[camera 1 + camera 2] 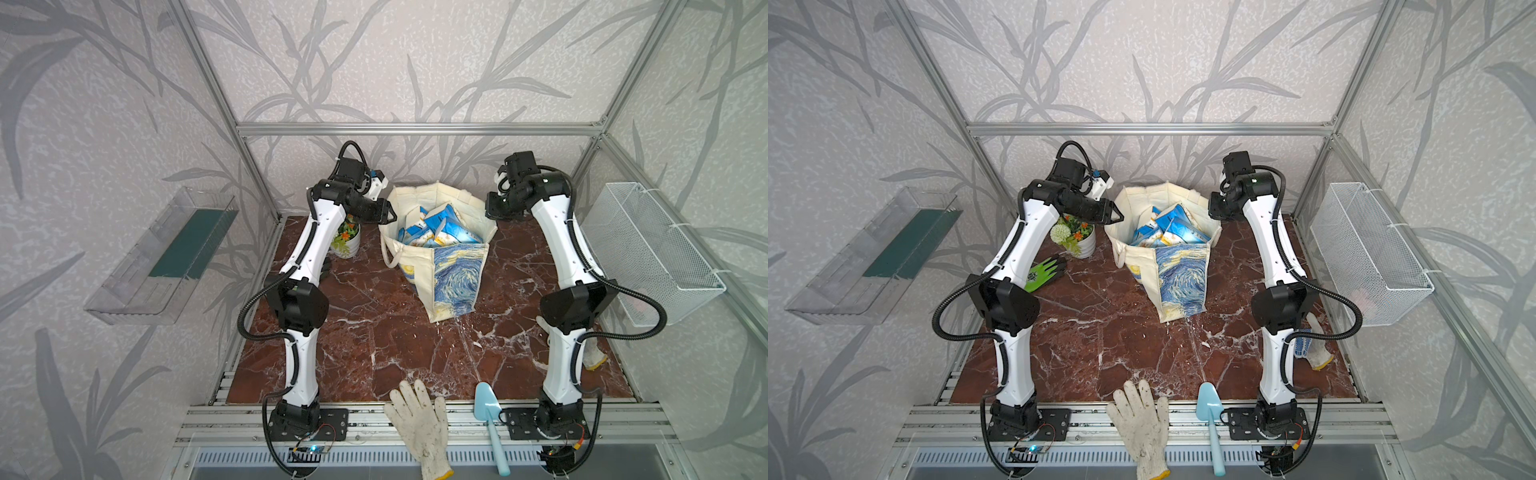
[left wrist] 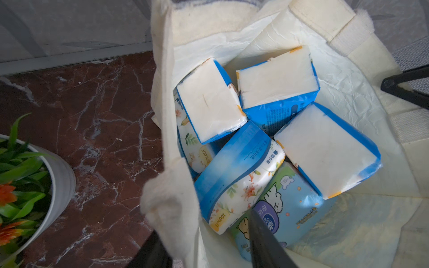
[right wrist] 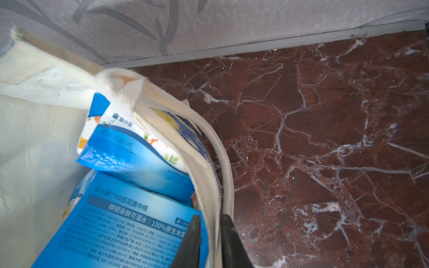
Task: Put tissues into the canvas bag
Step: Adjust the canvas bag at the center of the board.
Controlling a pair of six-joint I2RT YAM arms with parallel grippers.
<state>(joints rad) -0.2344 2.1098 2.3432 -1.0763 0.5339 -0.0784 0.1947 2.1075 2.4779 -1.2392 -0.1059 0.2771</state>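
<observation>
1. Way over on the left wall there's a clear shelf (image 1: 137,270) with a dark green strip (image 1: 187,245) lying in it.
2. A flower pot (image 1: 348,245) sits far-left on the marble tabletop (image 1: 374,332), just left of the bag. A green glove (image 1: 1044,272) lies near it. It shows plainly in a top view, right by the left arm's elbow.
3. The left gripper (image 1: 390,214) is at the bag's left rim with its jaws wide apart. In the left wrist view one finger (image 2: 267,241) is inside the bag over a cartoon-print pack. The other finger is outside the fabric, so it's straddling the rim and squeezing nothing.
4. The canvas bag (image 1: 453,274) stands upright, far-middle, mouth open, swirl print facing the near side. The tissues (image 1: 440,226) are piled inside. The left wrist view shows six packs, three of them white end up.
5. The right gripper (image 3: 211,241) is at the bag's right rim. In both top views the wrist hides the tips. The right wrist view has the jaws barely apart with the rim between them and the handle (image 3: 228,176) alongside. Can't tell if they're actually pinching.
6. At the near edge, a white glove (image 1: 419,428) and a light blue trowel (image 1: 492,424) hang over the rail.
7. A second glove (image 1: 1312,353) lies by the right arm. A wire basket (image 1: 652,253) hangs on the right wall, contents too blurry to call.
</observation>
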